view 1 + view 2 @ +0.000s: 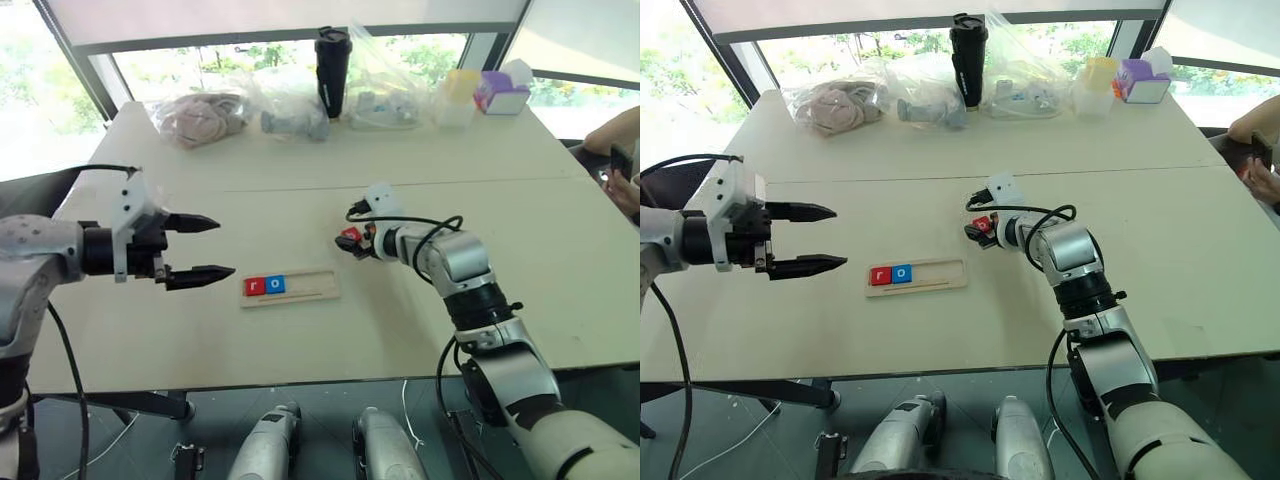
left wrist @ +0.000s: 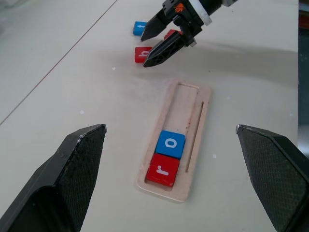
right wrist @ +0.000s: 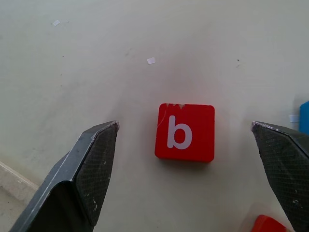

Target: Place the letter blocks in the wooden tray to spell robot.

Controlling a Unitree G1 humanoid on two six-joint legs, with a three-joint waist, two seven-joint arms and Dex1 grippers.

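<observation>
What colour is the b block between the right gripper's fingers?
Red, with a white letter. The b block shows best in the right wrist view.

The wooden tray (image 1: 917, 275) holds 2 tiles, red r (image 1: 881, 275) touching blue o (image 1: 901, 272).

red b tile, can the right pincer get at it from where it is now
Probably yes: the right pincer is open, the red b tile lies flat on the table between its fingers, and nothing sits on it or crowds it.

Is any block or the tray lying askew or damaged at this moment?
Nothing stands out. The red r and blue o lie flat in the wooden tray; the red b lies flat on the table.
</observation>
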